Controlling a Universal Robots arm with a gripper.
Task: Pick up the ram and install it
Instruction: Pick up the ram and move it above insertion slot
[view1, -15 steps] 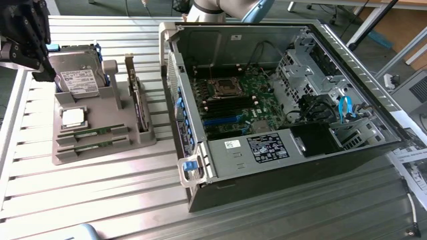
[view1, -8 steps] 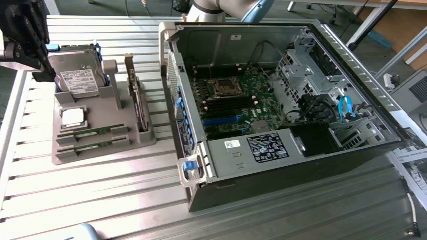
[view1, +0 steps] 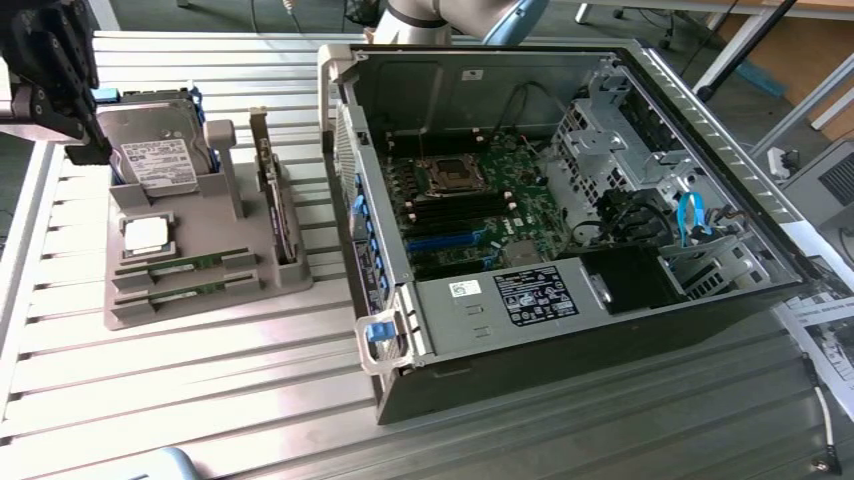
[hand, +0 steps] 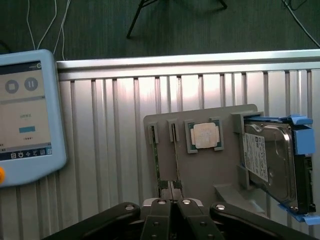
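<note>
Item list, exterior view, near edge to far edge.

1. Table (view1: 200, 400): ribbed metal top that carries everything below.
2. Pendant (hand: 25, 115): pale blue, screen lit, lying on the table near the holder's ram end.
3. Holder (view1: 200, 310): grey moulded tray on the table, at the exterior view's left of the case.
4. Ram (view1: 180, 268): green stick on edge in a holder slot. A second ram (view1: 174, 293) sits in the next slot, nearer the camera. Both are seated and neither is gripped.
5. CPU (view1: 147, 235): square and silver, flat in its recess just behind the ram.
6. Card (view1: 271, 190): standing on edge along the holder's case side.
7. Drive (view1: 160, 155): propped up at the holder's far end, in blue rails.
8. Gripper (hand: 172, 187): fingers pressed together with nothing between them. It is raised beside the drive, apart from the ram.
9. Case (view1: 454, 320): lying open, with the motherboard (view1: 467, 200) exposed.
</note>
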